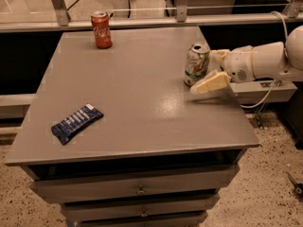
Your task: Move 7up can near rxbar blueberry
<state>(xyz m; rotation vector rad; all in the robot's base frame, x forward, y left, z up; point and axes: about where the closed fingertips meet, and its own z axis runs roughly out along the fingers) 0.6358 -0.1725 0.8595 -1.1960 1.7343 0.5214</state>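
The 7up can [196, 64], pale white-green with a silver top, stands upright near the right edge of the grey table [142, 93]. My gripper [205, 72] reaches in from the right and is open. One cream finger [209, 83] lies in front of the can and the other sits behind its right side, so the can stands at the mouth of the fingers. The rxbar blueberry [75, 122], a flat dark-blue wrapper with white lettering, lies near the front left of the table, far from the can.
A red cola can [101, 30] stands upright at the back left of the table. Drawers [137, 189] sit under the tabletop. A rail and glass partition [156, 20] run behind the table. A cable [265, 98] hangs at the right.
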